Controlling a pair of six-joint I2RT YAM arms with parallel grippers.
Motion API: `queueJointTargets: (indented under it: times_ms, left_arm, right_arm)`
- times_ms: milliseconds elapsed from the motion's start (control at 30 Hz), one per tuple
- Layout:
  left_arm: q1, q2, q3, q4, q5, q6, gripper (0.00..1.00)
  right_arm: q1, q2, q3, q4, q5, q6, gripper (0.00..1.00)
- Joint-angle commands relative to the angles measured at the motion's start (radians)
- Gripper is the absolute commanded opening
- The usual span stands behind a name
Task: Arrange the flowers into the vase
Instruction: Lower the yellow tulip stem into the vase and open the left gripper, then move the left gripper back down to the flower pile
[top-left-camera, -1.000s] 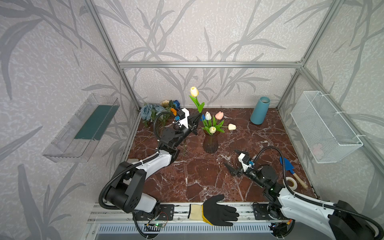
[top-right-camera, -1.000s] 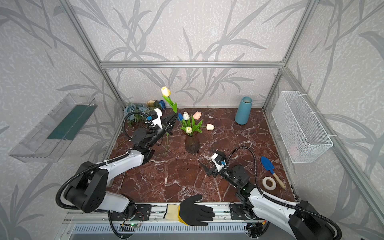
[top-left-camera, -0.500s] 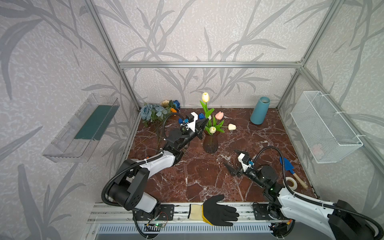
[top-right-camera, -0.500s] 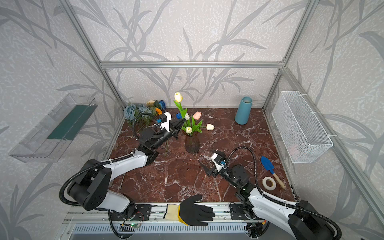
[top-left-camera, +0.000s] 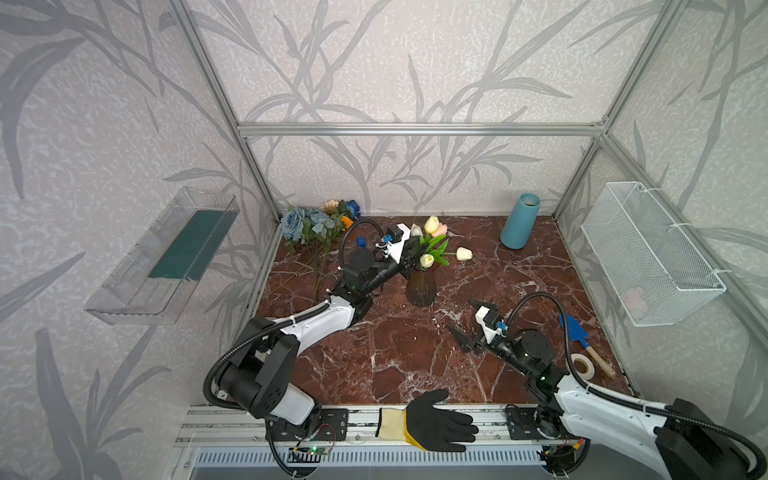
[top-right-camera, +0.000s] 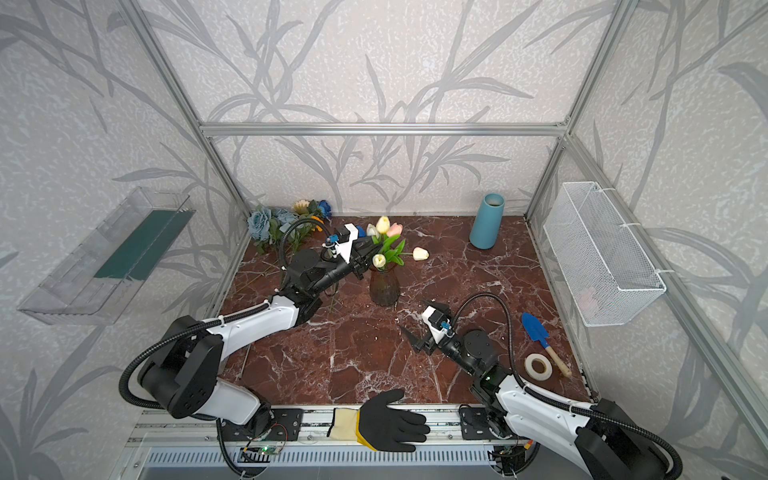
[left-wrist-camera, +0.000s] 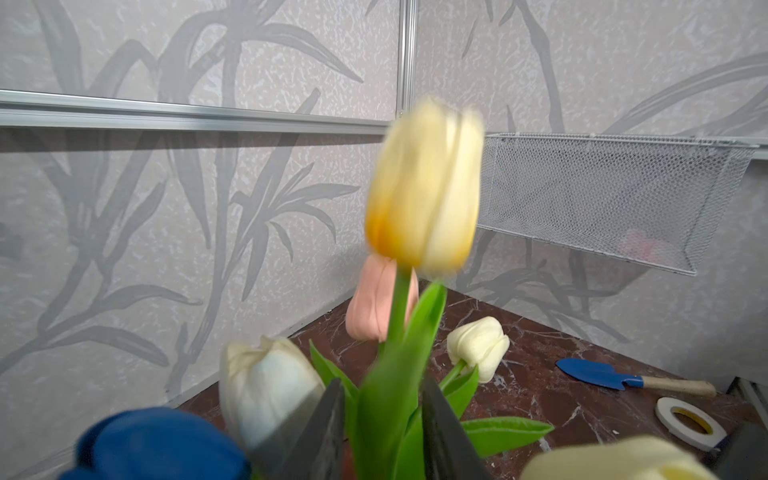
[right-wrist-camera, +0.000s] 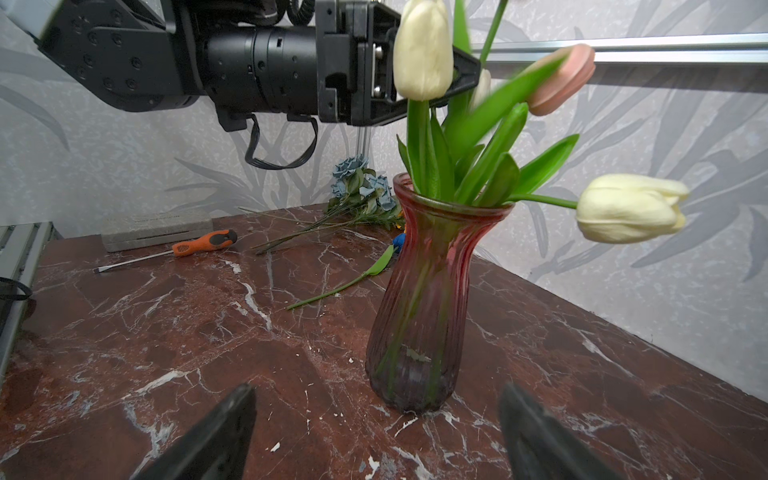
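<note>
A dark red glass vase (top-left-camera: 420, 286) (top-right-camera: 384, 286) (right-wrist-camera: 424, 311) stands mid-table holding white, pink and yellow tulips. The yellow tulip (top-left-camera: 431, 224) (left-wrist-camera: 424, 187) stands blurred in the bunch, its green stem running down between the parted fingers of my left gripper (top-left-camera: 411, 258) (left-wrist-camera: 383, 382), which hovers open just above the vase's rim. My right gripper (top-left-camera: 466, 320) (right-wrist-camera: 376, 390) sits low, in front of the vase, open and empty. Loose flowers (top-left-camera: 316, 226) (right-wrist-camera: 365, 187), blue roses among them, lie at the back left. A blue tulip (right-wrist-camera: 398, 241) lies behind the vase.
A teal vase (top-left-camera: 519, 222) stands back right, left of a wire basket (top-left-camera: 648, 253) on the right wall. A blue trowel (top-left-camera: 575, 330) and tape roll (top-left-camera: 582, 365) lie right. A screwdriver (right-wrist-camera: 203, 243) lies left. A black glove (top-left-camera: 436, 422) rests on the front rail.
My left gripper carried the yellow tulip rightward to the vase, lowered it in and parted its jaws. The tulip head now sits lower. The right arm stayed still.
</note>
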Motion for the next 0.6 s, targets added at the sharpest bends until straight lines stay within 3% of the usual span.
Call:
queueJointTargets:
  times_ms: [0, 233, 400, 467, 567]
  left_arm:
    - [-0.005, -0.033, 0.033, -0.088, 0.017, 0.031, 0.37]
    - [-0.004, -0.168, -0.005, -0.209, -0.029, 0.095, 0.43]
    - [-0.002, -0.324, -0.020, -0.326, -0.144, 0.138, 0.43]
    - [0.001, -0.371, -0.018, -0.381, -0.218, 0.149, 0.43]
    - [0.005, -0.413, -0.051, -0.396, -0.485, 0.139, 0.44]
  right_arm:
    - [0.005, 0.004, 0.012, 0.015, -0.003, 0.003, 0.92]
    - [0.005, 0.002, 0.012, 0.012, 0.003, 0.001, 0.92]
    - [0.004, 0.020, 0.014, 0.031, -0.002, 0.009, 0.92]
    - [0.005, 0.024, 0.014, 0.035, -0.007, 0.013, 0.92]
    - [0.005, 0.025, 0.014, 0.037, -0.005, 0.015, 0.92]
